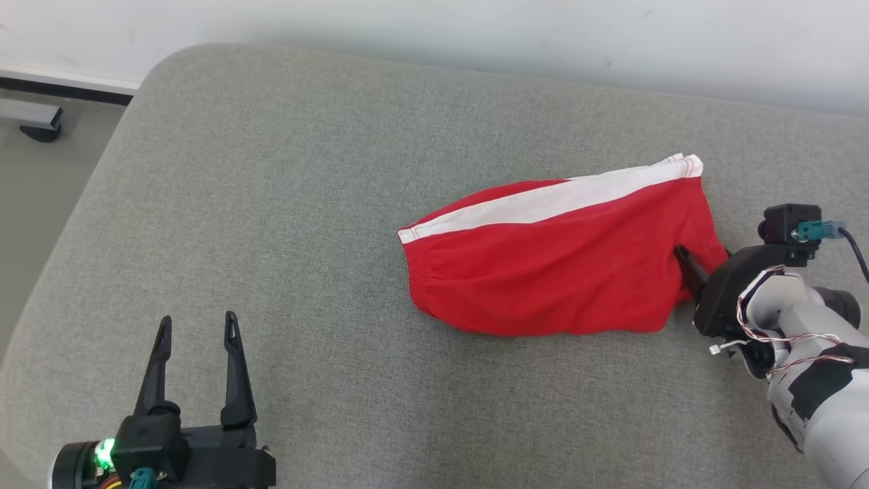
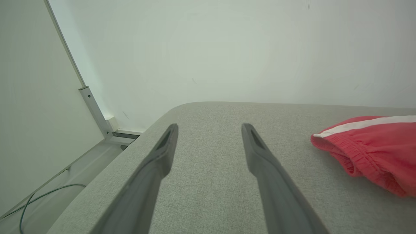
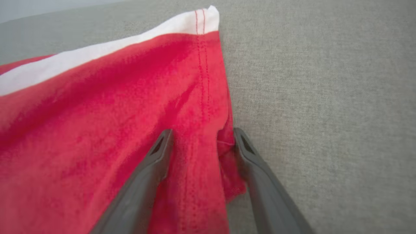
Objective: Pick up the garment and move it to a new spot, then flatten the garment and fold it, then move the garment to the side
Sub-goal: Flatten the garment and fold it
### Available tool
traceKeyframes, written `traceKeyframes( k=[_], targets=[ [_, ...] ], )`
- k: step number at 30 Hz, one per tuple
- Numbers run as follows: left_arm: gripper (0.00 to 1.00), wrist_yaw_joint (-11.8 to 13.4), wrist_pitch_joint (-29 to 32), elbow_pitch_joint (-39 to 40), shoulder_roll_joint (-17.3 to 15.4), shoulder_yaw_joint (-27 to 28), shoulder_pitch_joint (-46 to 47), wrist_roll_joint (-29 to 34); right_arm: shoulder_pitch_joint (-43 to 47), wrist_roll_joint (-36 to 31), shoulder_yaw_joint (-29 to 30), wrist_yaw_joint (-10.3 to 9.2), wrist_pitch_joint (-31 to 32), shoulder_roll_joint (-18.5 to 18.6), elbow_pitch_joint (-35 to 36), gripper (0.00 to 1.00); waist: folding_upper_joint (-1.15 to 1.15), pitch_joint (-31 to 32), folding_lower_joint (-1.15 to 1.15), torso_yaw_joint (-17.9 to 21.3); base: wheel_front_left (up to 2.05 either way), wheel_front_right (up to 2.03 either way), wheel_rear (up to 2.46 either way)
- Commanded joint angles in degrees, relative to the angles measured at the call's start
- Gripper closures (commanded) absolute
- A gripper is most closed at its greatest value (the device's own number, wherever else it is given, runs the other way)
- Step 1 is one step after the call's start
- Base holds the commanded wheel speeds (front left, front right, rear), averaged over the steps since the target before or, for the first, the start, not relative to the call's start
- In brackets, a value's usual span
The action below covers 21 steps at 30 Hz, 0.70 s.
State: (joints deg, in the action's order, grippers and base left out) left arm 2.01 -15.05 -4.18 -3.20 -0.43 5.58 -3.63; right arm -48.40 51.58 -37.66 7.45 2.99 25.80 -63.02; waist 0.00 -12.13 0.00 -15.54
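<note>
2 right gripper (image 3: 203, 131) fingers (image 3: 146, 182) straddle the garment (image 1: 543, 272) hem.

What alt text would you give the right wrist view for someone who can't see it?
The right gripper, jaws open, straddles the stitched hem edge of red shorts with a white side stripe, lying on a grey fabric surface. One dark finger shows over the red cloth, the other at its edge.
</note>
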Motion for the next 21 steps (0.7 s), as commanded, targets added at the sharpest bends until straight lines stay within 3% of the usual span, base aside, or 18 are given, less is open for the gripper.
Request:
traceKeyframes(
  k=[1, 2, 7, 21],
  targets=[
    [0.00, 0.10, -0.15, -0.10, 0.12, 0.00, -0.07, -0.11, 1.10, 0.96, -0.55, 0.07, 0.65, -1.03, -0.03, 0.75, 0.00, 0.45, 0.00, 0.10, 0.00, 0.00, 0.00],
    [0.00, 0.16, -0.15, -0.33, 0.15, 0.05, -0.22, -0.14, 1.28, 1.18, -0.69, 0.07, 0.76, -1.19, 0.26, 1.00, 0.00, 0.77, 0.00, 0.20, 0.00, 0.00, 0.00],
    [0.00, -0.33, -0.16, -1.29, 0.16, 0.62, -1.80, -0.05, 3.22, 3.44, -0.78, 0.07, -1.83, -0.26, 3.06, 1.00, 0.00, 3.61, 0.00, 1.41, 0.00, 0.00, 0.00],
    [0.00, -1.93, -0.15, -0.37, -0.72, 2.09, -6.20, -0.21, 20.17, 12.19, 0.44, 0.07, -6.07, 8.23, 15.37, 1.00, 0.00, 8.80, 0.00, 7.30, 0.00, 0.00, 0.00]
  ],
)
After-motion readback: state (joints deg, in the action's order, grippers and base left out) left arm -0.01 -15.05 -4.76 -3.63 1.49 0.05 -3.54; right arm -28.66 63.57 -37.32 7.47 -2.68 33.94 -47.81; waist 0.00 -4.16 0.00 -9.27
